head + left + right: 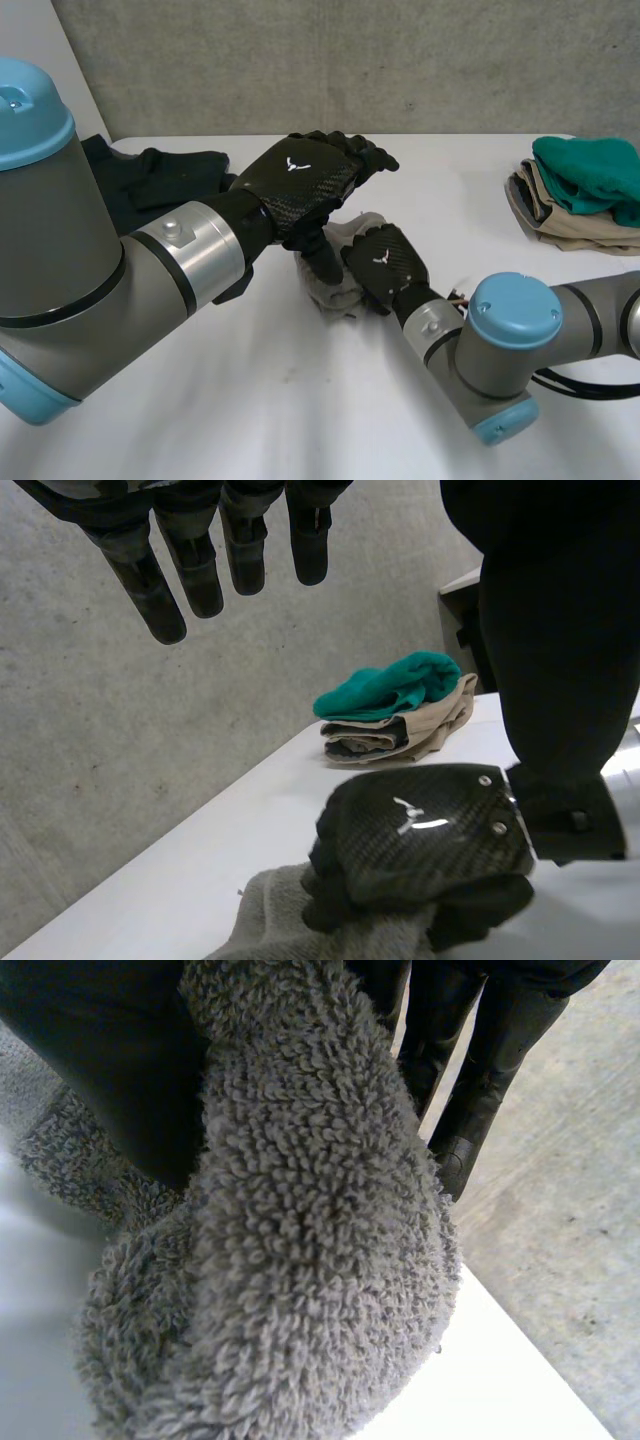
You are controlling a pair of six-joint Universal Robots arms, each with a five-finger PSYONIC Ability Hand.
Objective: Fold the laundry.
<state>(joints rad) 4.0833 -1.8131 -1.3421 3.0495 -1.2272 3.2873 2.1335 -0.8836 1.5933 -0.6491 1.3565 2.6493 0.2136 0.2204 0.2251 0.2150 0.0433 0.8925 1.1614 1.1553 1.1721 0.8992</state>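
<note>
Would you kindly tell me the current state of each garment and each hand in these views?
towel: bunched up, not yet folded.
right hand: shut on the towel, fingers curled into it.
left hand: open, fingers straight, raised above the towel.
dark clothes: heaped, unfolded.
clothes stack: folded, teal piece on top.

No words or numbers can be read anywhere. The only sign is a small white winged emblem (293, 164). It is printed on the woven black back of the left hand (310, 185) and again on the back of the right hand (388, 268). The left wrist view shows the right hand's emblem too.
</note>
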